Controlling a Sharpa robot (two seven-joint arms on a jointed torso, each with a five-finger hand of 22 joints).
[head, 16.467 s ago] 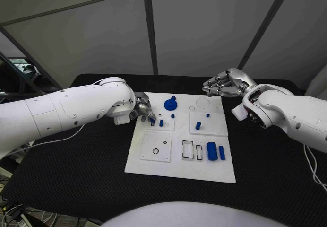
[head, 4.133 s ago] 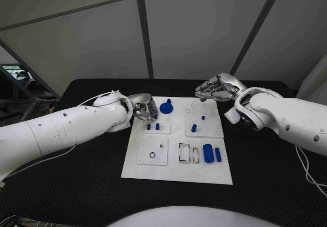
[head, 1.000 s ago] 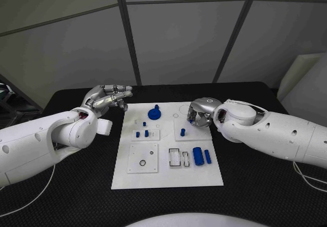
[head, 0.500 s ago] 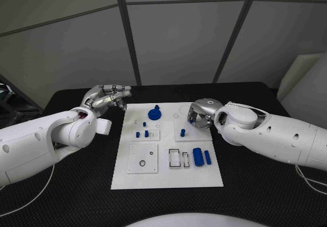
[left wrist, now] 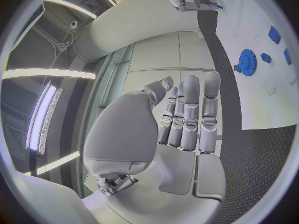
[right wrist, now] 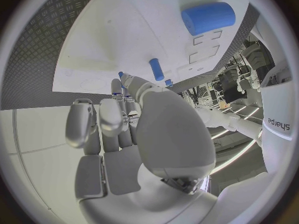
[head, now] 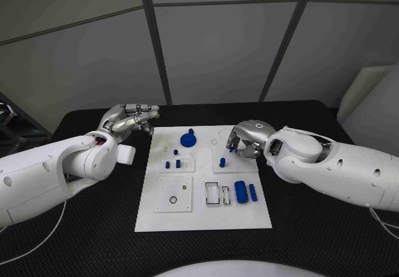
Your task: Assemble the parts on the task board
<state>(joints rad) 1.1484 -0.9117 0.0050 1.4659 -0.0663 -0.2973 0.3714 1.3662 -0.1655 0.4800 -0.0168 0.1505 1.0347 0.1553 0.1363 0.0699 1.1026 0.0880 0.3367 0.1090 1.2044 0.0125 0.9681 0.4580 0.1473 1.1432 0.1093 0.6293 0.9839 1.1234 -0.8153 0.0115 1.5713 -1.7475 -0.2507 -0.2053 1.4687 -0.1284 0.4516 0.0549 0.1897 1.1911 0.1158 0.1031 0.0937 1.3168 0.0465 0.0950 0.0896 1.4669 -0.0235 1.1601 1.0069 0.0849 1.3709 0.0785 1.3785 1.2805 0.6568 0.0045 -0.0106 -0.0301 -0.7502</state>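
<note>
1. Your right hand (head: 244,140) sits over the upper right part of the task board (head: 203,216), fingers curled in around a small blue part (right wrist: 121,76) pinched at the fingertips; which way it points you cannot tell.
2. Your left hand (head: 129,119) hovers off the board's upper left corner, fingers straight and together, holding nothing.
3. Just left of the right hand, a blue peg (head: 222,164) stands upright.
4. The blue gear (head: 188,138) lies centre top; the large cylinder (head: 241,191) lies lengthwise, lower right.
5. Black table (head: 324,231) surrounds the board.
</note>
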